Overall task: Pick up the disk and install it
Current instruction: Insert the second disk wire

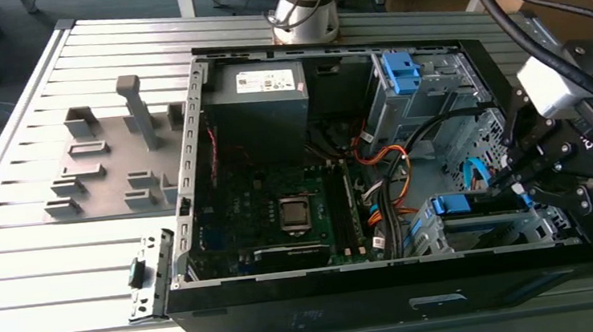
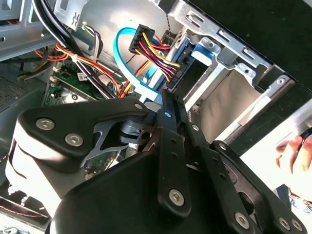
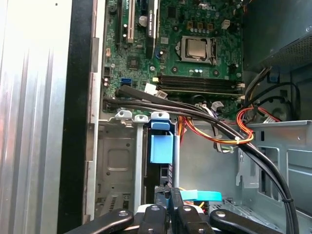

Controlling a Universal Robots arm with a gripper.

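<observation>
The black, angular hand (image 1: 520,184) hangs over the open black steel computer case (image 1: 395,302) on the ribbed aluminium desk (image 1: 47,260). Its slim fingers (image 3: 165,200) are pressed together, with something thin between them. The disk (image 3: 161,141) stands on edge in the grey sheet-metal drive cage (image 3: 114,156), its glossy blue plastic carrier showing near the fingertips. A flat light-blue cable (image 2: 144,87) curves just beside them.
</observation>
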